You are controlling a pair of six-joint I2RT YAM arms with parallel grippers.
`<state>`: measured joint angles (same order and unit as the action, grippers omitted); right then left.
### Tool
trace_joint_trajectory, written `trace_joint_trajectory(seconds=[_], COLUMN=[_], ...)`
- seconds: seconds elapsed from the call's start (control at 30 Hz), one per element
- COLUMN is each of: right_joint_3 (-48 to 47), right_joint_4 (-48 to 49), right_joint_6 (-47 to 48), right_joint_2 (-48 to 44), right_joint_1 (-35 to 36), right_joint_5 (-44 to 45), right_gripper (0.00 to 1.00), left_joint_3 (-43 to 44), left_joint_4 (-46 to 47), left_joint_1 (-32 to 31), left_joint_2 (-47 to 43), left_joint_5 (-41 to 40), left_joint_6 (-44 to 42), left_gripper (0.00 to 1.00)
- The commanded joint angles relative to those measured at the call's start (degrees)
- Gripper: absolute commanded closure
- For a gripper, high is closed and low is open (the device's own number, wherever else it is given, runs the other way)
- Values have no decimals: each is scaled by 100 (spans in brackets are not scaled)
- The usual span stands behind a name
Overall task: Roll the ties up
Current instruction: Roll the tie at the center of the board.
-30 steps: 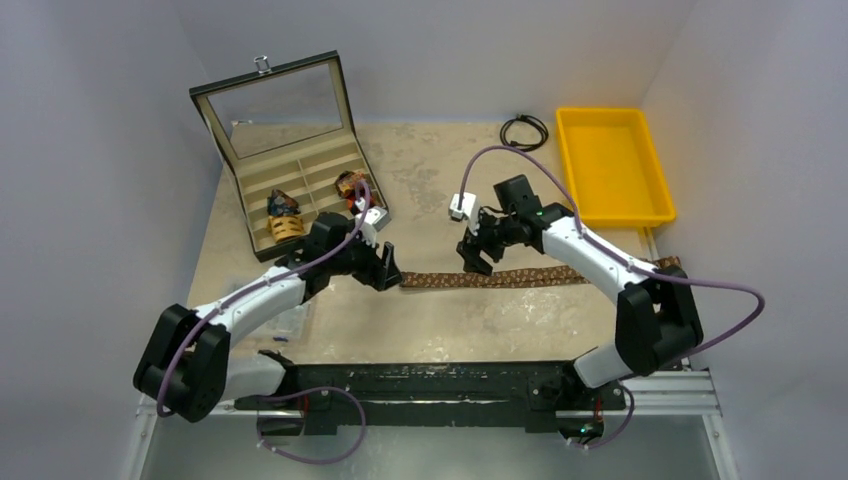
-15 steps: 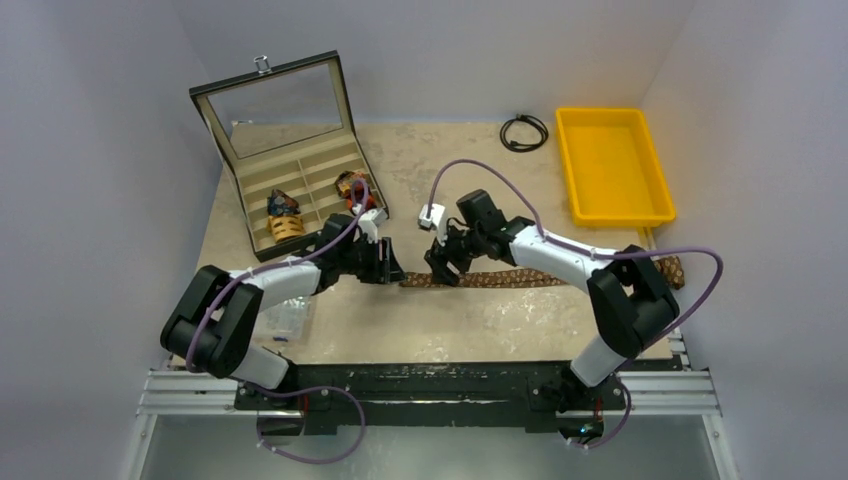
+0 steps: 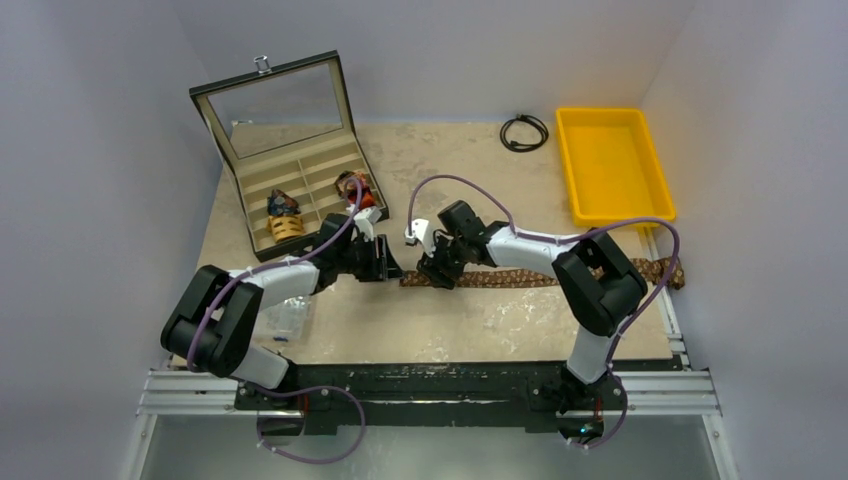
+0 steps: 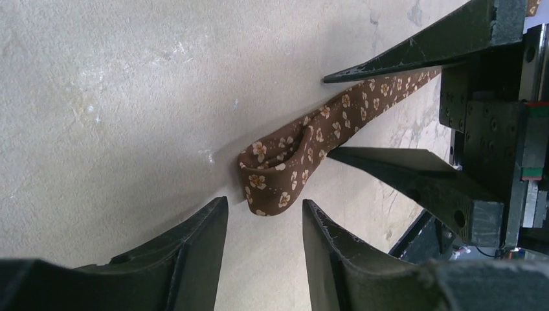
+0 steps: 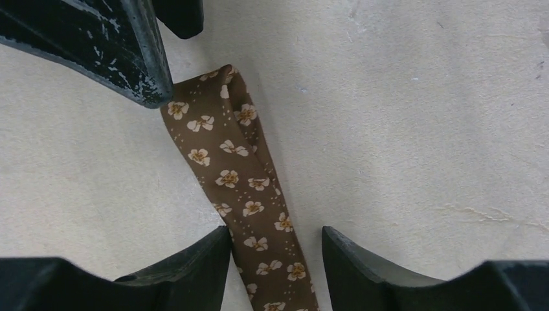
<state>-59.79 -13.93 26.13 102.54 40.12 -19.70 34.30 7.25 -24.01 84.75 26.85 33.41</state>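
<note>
The brown tie point(image 3: 540, 277) lies flat on the worktop point(image 3: 450, 330), and its long axis runs from left to right across the top view, almost parallel to the near edge. Its far end reaches the right border of the worktop, and part of its length is hidden under the right arm. The end that matters is the left one, which is doubled over a little, and both arms meet at it. The left gripper point(image 3: 388, 266) is the nearer of the two. In the left wrist view its fingers are spread with nothing between them, and the folded tip of the tie sits just ahead of the gap, very close but not touching as far as I can see. So the tie leads away from this gripper toward the right, in line with its reach. The right gripper point(image 3: 437, 273) stands just beside it, a bit further along the tie. Its fingers are also spread, one on each side of the fabric, across the long axis, and they do not pinch it. I judge that the coming move is to take this left end and begin the roll toward the right. Four other ties point(image 3: 284, 216), already rolled, sit in compartments of the open box point(image 3: 232, 182), well apart from this spot.
</note>
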Motion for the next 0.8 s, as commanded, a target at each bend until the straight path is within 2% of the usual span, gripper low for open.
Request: trace_joint_trajectory(seconds=[0.0,0.1,0.13,0.27,0.4,0.57,0.7,0.77], right_joint_3=[-205,-255,-267,-327,-421,-466,-196,55], right_joint_4=[-128,-194,-216,-350,-359,-404,-167,146], right_joint_6=[206,266,281,309,-193,-1547,-3128,-3571], right_joint_2=[29,80,88,-46,-498,-834,-833,-924], right_joint_1=[54,59,62,77,51,-544,-1267,-1358], right_joint_5=[163,140,114,-51,-309,-890,-1744,-1886], right_gripper=[49,57,55,30,23,27,34,40], left_joint_3=[-38,-33,-25,-14,-20,3,10,-2], left_joint_4=[241,261,260,272,333,650,720,770], left_joint_1=[55,63,63,72,72,98,98,98], left_joint_2=[-17,9,19,38,98,178,258,329], left_joint_5=[-67,-53,-53,-58,-38,231,329,332], left_joint_6=[131,123,121,107,132,160,166,175], left_gripper=[56,57,58,57,57,57,58,57])
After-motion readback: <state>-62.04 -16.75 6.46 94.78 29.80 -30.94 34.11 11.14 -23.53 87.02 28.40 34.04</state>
